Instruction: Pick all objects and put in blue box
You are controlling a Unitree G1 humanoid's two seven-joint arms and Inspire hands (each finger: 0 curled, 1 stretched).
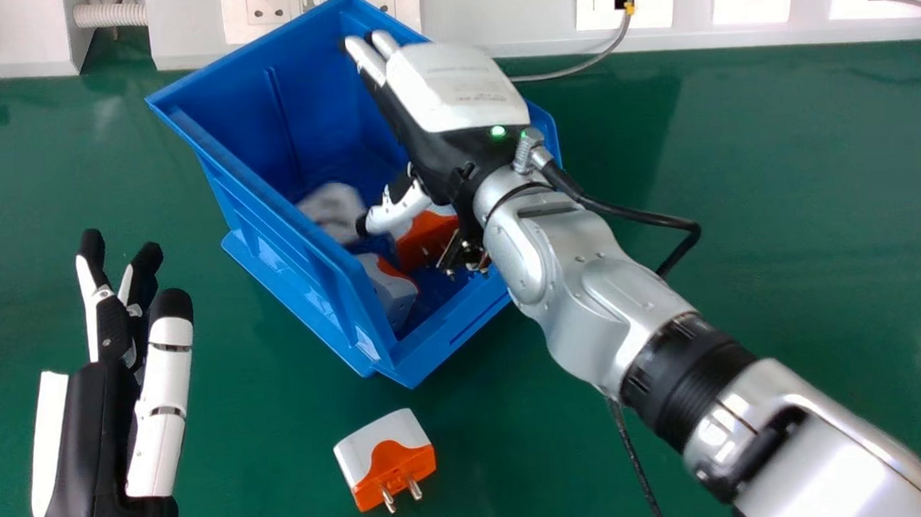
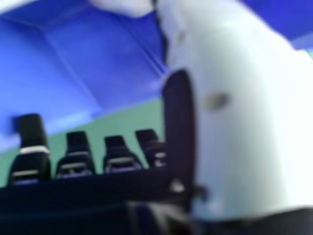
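My right hand (image 1: 458, 91) is over the blue box (image 1: 302, 276) in the head view, its fingers straight and its thumb stretched apart from them above the box's inside. In the right hand view, my right hand (image 2: 227, 112) has its straight fingertips along the bottom edge, with the blue box (image 2: 93, 58) beyond. Inside the box lie a grey-white object (image 1: 335, 210), an orange and white plug adapter (image 1: 427, 238) and another white and orange adapter (image 1: 390, 291). One more adapter (image 1: 393, 458) rests on the table before the box, pins facing forward. My left hand (image 1: 102, 408) stands open at the left.
The green table (image 1: 786, 215) spreads around the box. Behind it runs a grey-white panel (image 1: 529, 6) with sockets and cables. My right forearm crosses the box's near right corner, and a dark cable hangs beside it.
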